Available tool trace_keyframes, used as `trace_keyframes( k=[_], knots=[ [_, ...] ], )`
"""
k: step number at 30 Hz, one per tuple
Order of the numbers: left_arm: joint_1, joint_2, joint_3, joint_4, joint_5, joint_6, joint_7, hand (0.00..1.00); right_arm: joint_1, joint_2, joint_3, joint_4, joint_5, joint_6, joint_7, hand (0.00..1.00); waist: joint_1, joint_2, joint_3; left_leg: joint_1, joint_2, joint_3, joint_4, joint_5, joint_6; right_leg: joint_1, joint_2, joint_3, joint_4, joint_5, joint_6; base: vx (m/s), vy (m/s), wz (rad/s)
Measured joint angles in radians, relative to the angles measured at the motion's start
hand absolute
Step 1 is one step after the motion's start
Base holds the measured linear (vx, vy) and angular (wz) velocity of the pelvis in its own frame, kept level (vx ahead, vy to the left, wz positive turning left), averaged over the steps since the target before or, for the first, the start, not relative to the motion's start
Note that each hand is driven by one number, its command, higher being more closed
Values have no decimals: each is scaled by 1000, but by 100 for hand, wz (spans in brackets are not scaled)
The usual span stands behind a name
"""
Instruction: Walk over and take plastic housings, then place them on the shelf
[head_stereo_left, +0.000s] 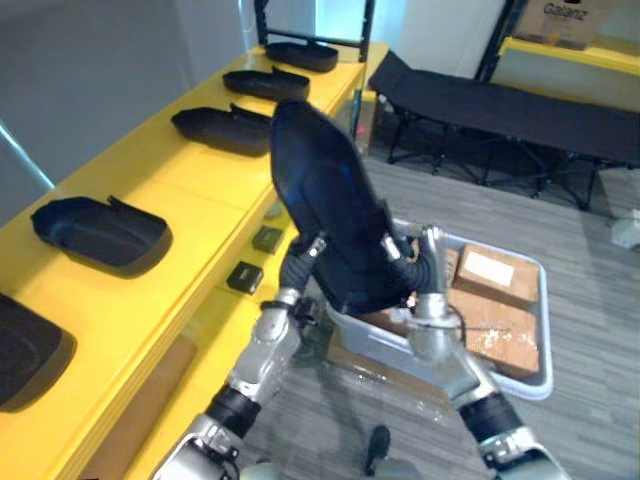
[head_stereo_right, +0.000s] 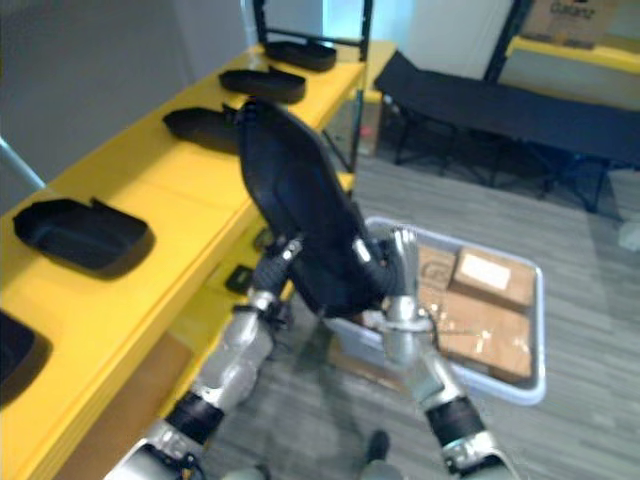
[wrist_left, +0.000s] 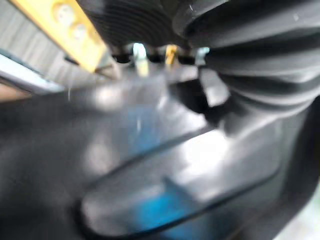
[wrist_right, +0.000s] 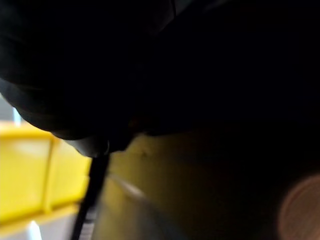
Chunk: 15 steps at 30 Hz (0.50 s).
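So the housing (head_stereo_left: 330, 210) is up in the air, tilted on edge, wedged between the left hand (head_stereo_left: 300, 258) and right hand (head_stereo_left: 425, 262) and sticking up well past both. Honestly can't tell how either hand has hold of it, since the housing covers them, and both wrist views are just dark plastic up close.

Progress-wise I'd say pickup is done, placing isn't. The shelf (head_stereo_left: 200, 200) runs along just beyond the left hand and already carries a row of housings (head_stereo_left: 100, 232), one cut off at the picture's edge. There's a bare gap in that row. Below the right hand sits a bin (head_stereo_left: 545, 340) with boxes (head_stereo_left: 497, 275).
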Motion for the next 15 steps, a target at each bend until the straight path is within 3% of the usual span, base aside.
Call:
trace_keyframes(
  k=[3, 5, 8, 9, 11, 12, 15],
  knots=[
    [0, -14, 42, -8, 108, -50, 123, 100, 48, 11, 43, 1, 51, -6, 36, 0, 2, -1, -1, 0, 0, 0, -2, 0, 0, 0, 0, 0, 0, 0, 0, 0, 0, 0],
    [1, -15, 62, -26, 172, -51, 180, 100, 67, 16, 54, -4, 71, -15, 57, 0, 3, -2, -2, 1, 1, 0, -2, 0, 0, 0, 1, -1, 0, 0, 0, 0, 0, 0],
    [8, -34, 115, -62, 410, -39, 324, 100, 98, 17, 57, -93, 96, -17, 130, 0, 3, -6, -4, 2, 2, 11, -2, 0, 0, 0, 3, 2, 0, 0, 0, -2, 4, -4],
    [28, -48, 158, -84, 557, -30, 393, 100, 111, 17, 45, -163, 127, -18, 182, 0, 4, -10, -7, 12, 3, 24, -5, 0, -1, 0, 7, 13, 0, 0, 0, -4, 11, -16],
    [53, -50, 191, -101, 647, -7, 432, 100, 131, 14, 9, -215, 166, -18, 218, 0, 3, -11, -20, 16, 4, 27, -7, -1, -1, 0, 9, 17, 0, 0, 0, -2, 7, -12],
    [79, -51, 223, -104, 709, 13, 457, 100, 167, 8, -45, -272, 252, -19, 260, 0, 2, -12, -36, 18, 4, 29, -10, -1, -1, -1, 10, 19, 0, -1, -1, 1, 4, -4],
    [128, -48, 284, -118, 765, 41, 484, 100, 223, 6, -134, -344, 380, -29, 304, 0, 1, -11, -46, 29, 5, 39, -16, -1, -1, 1, 11, 26, 0, -2, -1, -10, 7, -10]
  ],
)
